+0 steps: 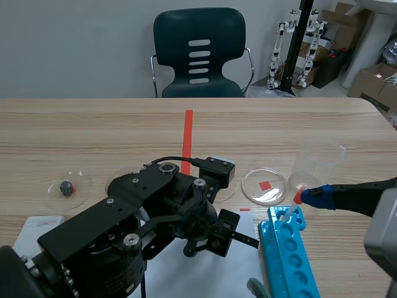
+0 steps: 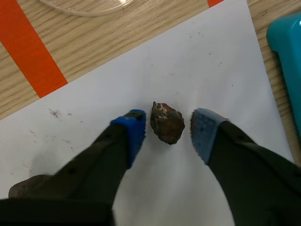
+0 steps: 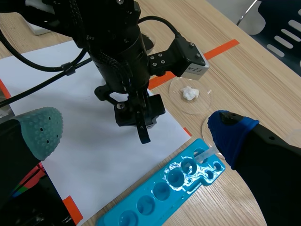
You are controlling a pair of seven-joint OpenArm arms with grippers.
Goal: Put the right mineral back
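We see the mineral (image 2: 167, 123) lying on a sheet of white paper (image 2: 197, 66), squarely between the two fingers of the left pincer (image 2: 168, 133). It is a small, rough, knobbly lump, dark brown, with a paler rusty patch at the end farther from the pincer. The left pincer stands narrowly parted around it. A thin strip of paper shows on each side between the stone and the blue pads (image 2: 135, 134), so nothing is clamped. A second brownish lump (image 2: 23, 186) peeks out beside one finger, mostly hidden. The paper lies on the wooden surface (image 1: 124, 124).

The right pincer (image 3: 136, 132) hangs wide apart, holding nothing, near a blue tray of round wells (image 3: 160, 193). Past the left arm, a petri dish (image 3: 203, 104) holds a white lump (image 3: 189, 92). In the scene view, another dish (image 1: 84, 185) at the far left holds a dark stone (image 1: 66, 187).
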